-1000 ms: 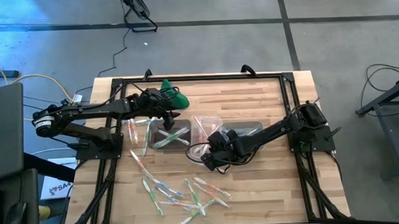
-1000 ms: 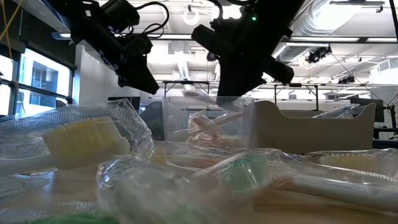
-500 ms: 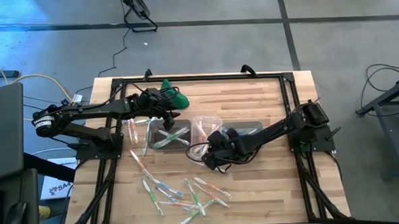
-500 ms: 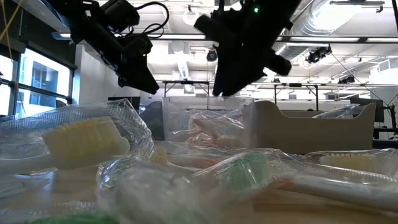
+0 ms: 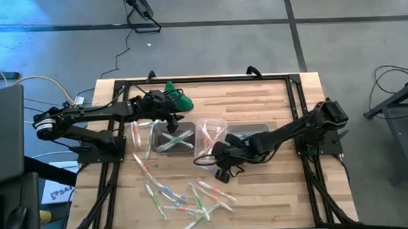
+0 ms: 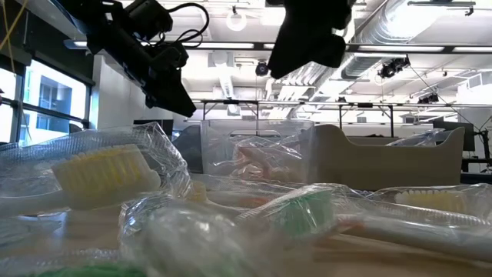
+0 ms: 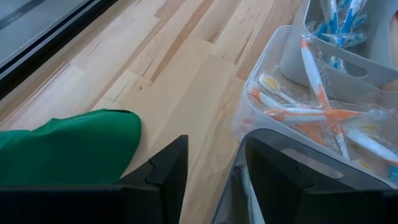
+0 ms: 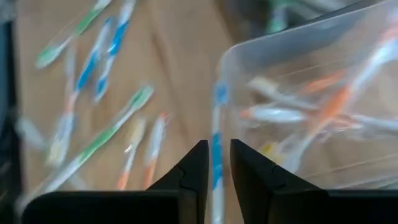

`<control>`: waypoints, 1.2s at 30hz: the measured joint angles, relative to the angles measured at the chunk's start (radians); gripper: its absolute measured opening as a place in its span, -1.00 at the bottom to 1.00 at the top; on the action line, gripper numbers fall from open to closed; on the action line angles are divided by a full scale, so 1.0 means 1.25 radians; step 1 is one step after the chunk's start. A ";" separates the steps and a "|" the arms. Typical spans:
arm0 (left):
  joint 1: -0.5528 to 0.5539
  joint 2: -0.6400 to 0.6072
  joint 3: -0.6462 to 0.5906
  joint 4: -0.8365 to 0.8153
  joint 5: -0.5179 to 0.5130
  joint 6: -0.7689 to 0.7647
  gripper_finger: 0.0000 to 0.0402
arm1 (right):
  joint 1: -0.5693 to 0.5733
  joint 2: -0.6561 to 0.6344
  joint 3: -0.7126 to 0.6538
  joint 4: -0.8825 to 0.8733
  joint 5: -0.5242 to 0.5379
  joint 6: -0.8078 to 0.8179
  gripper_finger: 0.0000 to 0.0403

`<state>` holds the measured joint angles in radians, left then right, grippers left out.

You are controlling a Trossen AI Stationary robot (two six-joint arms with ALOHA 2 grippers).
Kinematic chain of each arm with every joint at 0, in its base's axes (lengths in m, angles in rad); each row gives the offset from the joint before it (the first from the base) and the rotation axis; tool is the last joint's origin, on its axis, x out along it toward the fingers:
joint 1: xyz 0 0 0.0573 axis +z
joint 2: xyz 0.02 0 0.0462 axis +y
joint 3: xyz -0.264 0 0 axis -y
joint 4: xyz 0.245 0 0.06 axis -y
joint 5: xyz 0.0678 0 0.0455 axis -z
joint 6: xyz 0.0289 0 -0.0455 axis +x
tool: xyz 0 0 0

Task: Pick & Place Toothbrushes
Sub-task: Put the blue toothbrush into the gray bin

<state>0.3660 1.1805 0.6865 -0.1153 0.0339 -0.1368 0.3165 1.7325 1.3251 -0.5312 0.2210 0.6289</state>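
Note:
Several wrapped toothbrushes [image 5: 190, 198] lie loose on the table's near part, and show blurred in the right wrist view [image 8: 99, 56]. One clear and two grey tubs stand in a row. The left tub [image 5: 174, 140] holds green brushes, the middle tub [image 5: 211, 131] orange ones [image 7: 311, 112], and the right tub [image 5: 250, 133] blue ones [image 7: 342, 25]. My left gripper [image 5: 171, 123] [image 7: 216, 149] hangs open over the left tub. My right gripper [image 5: 220, 165] [image 8: 217, 146] hovers just near of the middle tub, its fingers a narrow gap apart. A blue brush [image 8: 216, 112] shows through that gap.
A green cloth lump [image 5: 177, 95] [image 7: 68, 146] lies on the table behind the left gripper. A few more toothbrushes [image 5: 141, 134] lie left of the left tub. A black frame [image 5: 202, 80] borders the work area. Bare wood [image 5: 262, 181] lies right of the loose pile.
My right gripper has drawn back from over the middle tub, rising and moving toward the table's near edge, toward the loose pile. The left arm has kept still.

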 joint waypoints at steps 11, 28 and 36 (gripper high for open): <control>0.000 0.000 0.000 -0.003 0.000 0.000 -0.23 | 0.039 0.000 0.000 -0.017 -0.110 -0.040 -0.79; 0.000 0.000 0.000 -0.012 0.000 0.000 -0.23 | 0.105 0.007 0.000 -0.096 -0.050 0.002 -0.77; 0.000 0.000 0.000 -0.012 0.000 0.000 -0.23 | 0.105 0.014 0.000 -0.109 -0.013 -0.017 -0.37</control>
<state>0.3659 1.1805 0.6865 -0.1299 0.0341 -0.1368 0.4473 1.7505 1.3247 -0.6674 0.2046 0.6071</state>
